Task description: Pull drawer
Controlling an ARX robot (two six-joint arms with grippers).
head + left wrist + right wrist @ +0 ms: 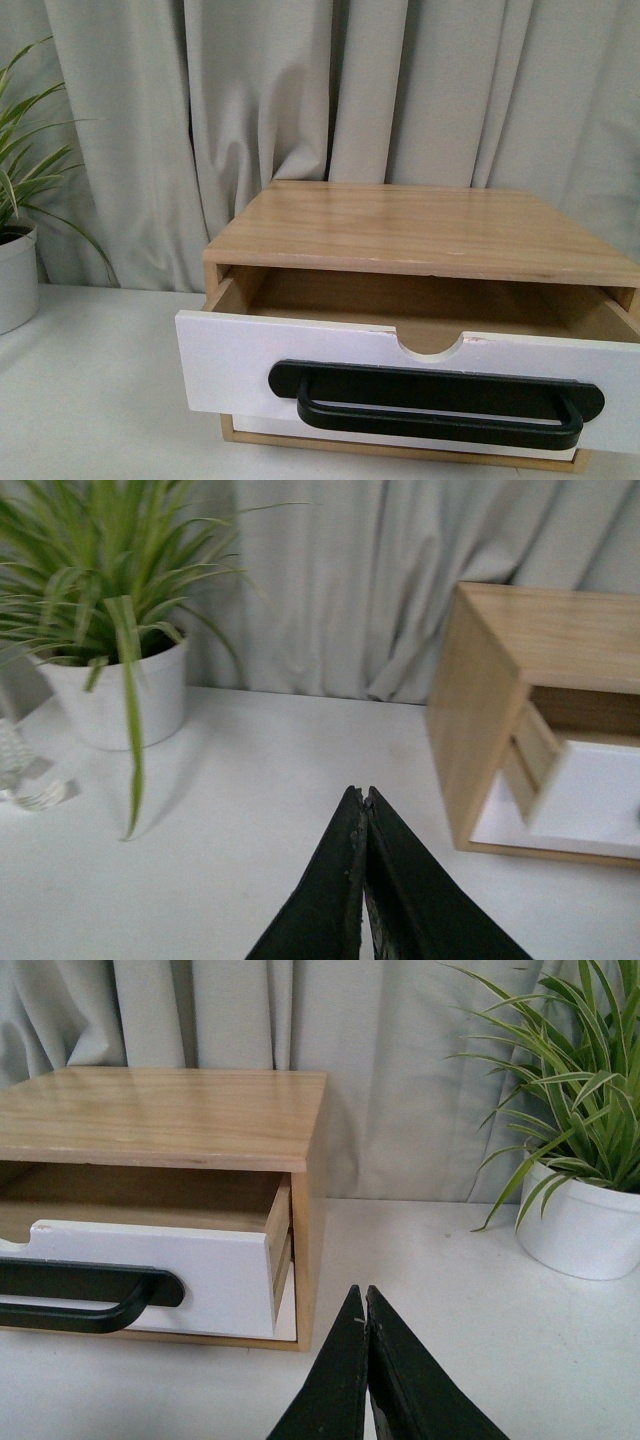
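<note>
Both tools — left tool (362, 798), right tool (364, 1295) — pressed together; white-fronted drawer (240, 365) stands partly out, black handle (437, 402).

One drawer (330, 375) — two potted plants (110, 670) (585, 1210)

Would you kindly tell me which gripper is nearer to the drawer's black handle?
Right, it seems. The right gripper sits off the drawer at its right corner; the left gripper hangs farther off its left side.
</note>
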